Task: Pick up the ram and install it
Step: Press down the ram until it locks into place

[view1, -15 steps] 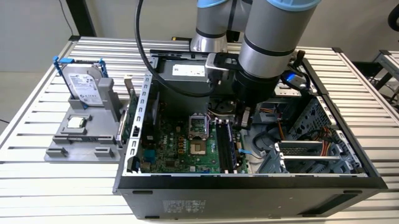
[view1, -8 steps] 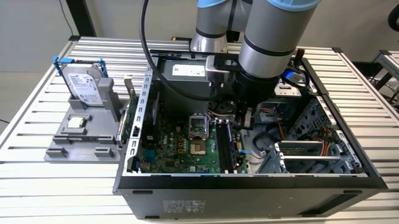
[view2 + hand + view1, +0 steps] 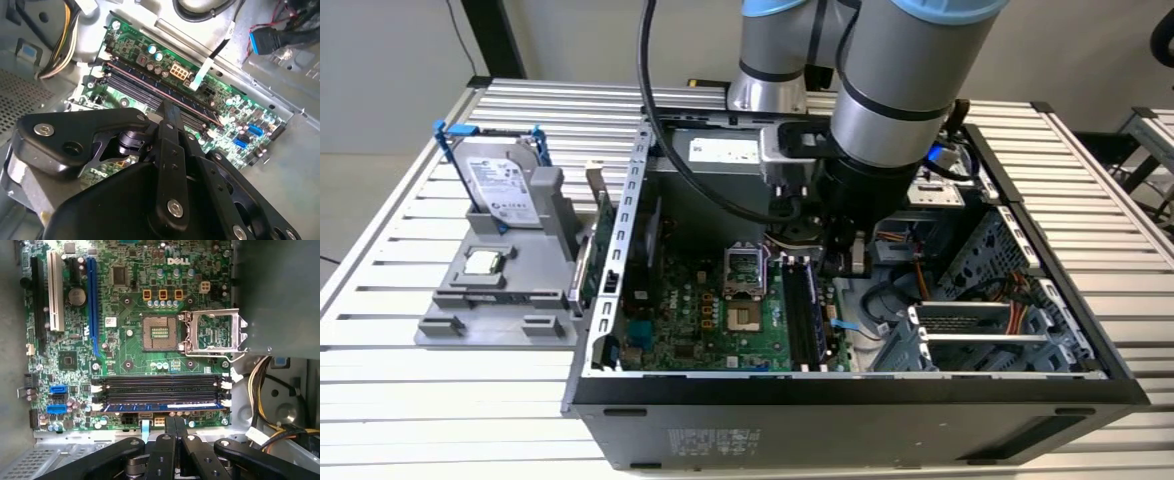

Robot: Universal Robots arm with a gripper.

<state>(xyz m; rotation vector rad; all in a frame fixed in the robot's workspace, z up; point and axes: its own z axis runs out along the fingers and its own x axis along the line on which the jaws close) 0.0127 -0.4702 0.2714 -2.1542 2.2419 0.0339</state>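
Long thin dark-green ram stick (image 3: 160, 405) is seen lying by the black plastic slot row (image 3: 160, 385), apart from the black claw (image 3: 175, 422), which is pinched shut on nothing just beside its middle

Matt black plastic pincer (image 3: 175, 432); glossy green motherboard (image 3: 135, 347).

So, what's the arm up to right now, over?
End effector shut, tips over the memory slots. Ram lying in the slot nearest them. Cables off to one side, not blocking.
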